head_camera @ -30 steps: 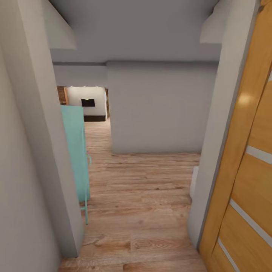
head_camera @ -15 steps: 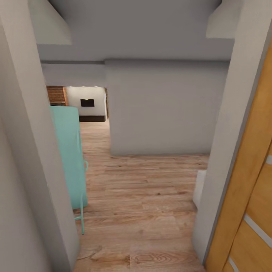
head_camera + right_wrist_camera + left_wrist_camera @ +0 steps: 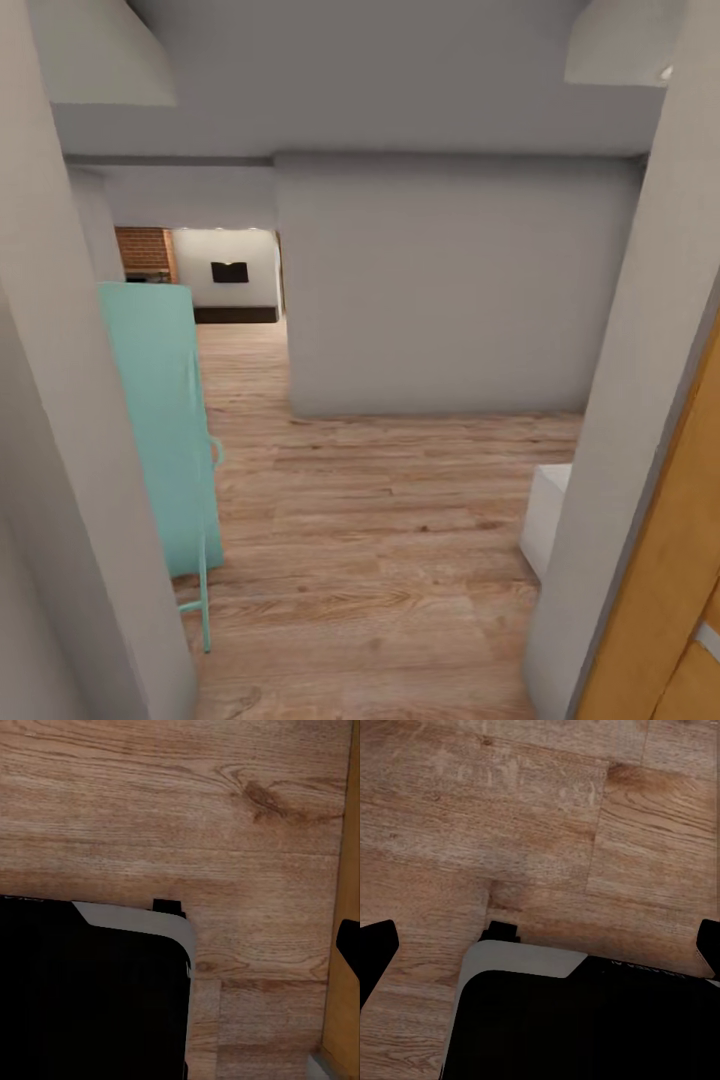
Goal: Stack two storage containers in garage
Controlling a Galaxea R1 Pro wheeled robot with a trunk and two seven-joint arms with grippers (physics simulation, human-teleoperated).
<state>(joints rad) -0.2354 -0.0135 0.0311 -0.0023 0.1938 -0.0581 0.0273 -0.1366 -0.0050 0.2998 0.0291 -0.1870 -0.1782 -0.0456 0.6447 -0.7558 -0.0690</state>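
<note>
Two orange-red storage containers are not yet reached; the head view looks through a doorway onto a light wood plank floor. What matters is where the living room lies: ahead and to the left, past a plain grey wall block, where a red brick patch and a black wall TV show at the corridor's far end. A mint-green panel stands close by on that side. The left gripper is spread wide over bare planks, holding nothing. The right gripper is open too, holding nothing. Neither arm is nearer anything yet.
</note>
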